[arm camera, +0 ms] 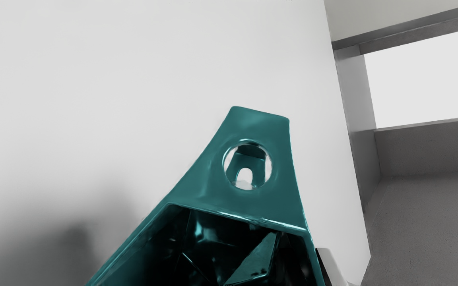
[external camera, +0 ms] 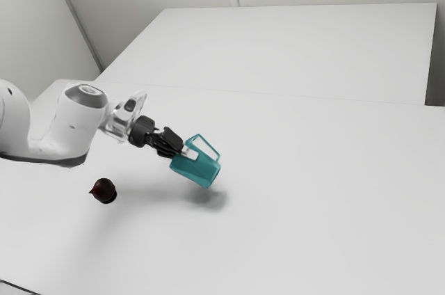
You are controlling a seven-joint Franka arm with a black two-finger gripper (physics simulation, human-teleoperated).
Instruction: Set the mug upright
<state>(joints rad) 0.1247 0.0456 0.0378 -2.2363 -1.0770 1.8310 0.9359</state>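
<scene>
- Beyond the gripper (external camera: pixel 188 154), the mug (external camera: pixel 196 169) is held aloft, long axis slanted, mouth gripperward, base lower.
- Mug clamped by the gripper; finger spacing cannot be told.

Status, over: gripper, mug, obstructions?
Gripper shut on mug. Mug off the table, tipped, mouth toward the gripper, not upright yet. Small dark object on table toward exterior view's left, apart from mug; likely not in the way.

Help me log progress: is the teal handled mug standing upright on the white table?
No, the black two-finger gripper holds the mug tilted above the table.
</scene>
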